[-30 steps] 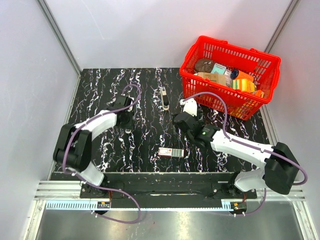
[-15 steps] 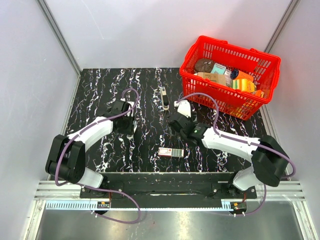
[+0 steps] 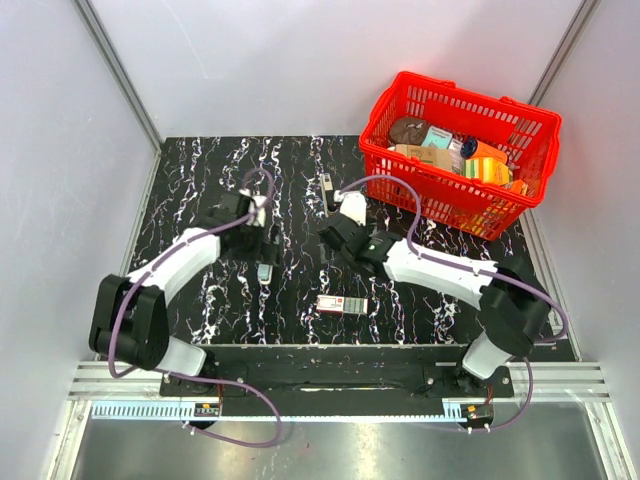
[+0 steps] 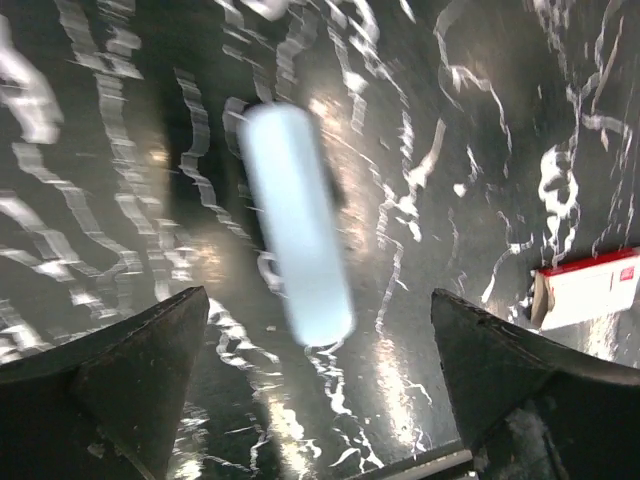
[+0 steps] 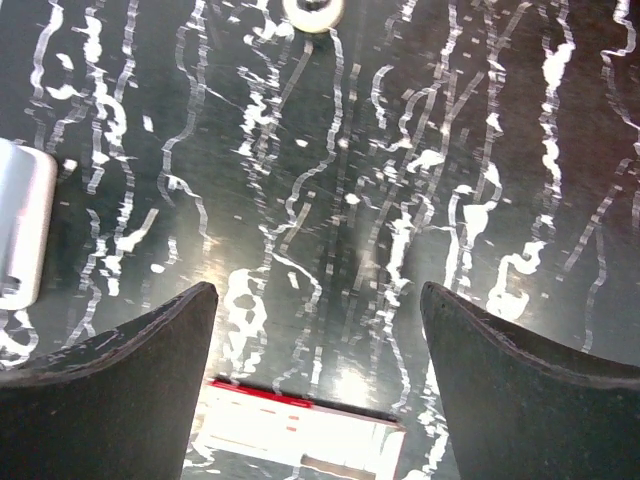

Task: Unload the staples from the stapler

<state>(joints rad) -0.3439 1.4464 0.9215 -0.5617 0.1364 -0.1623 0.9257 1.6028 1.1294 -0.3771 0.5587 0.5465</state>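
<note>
My left claw hangs wide open over the stapler, untouched; my right claw, right of the stapler, gapes empty.

You: left gripper left of frame centre, fingers spread wide, pointing down. Right gripper at frame centre, fingers equally wide apart. Both forearms angled inward, elbows near lower frame sides

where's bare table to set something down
Bare: the table far left, behind the left arm; also near right, between the right arm and front edge. Crowded: centre, around the stapler, red-and-white box, left gripper, right gripper.
</note>
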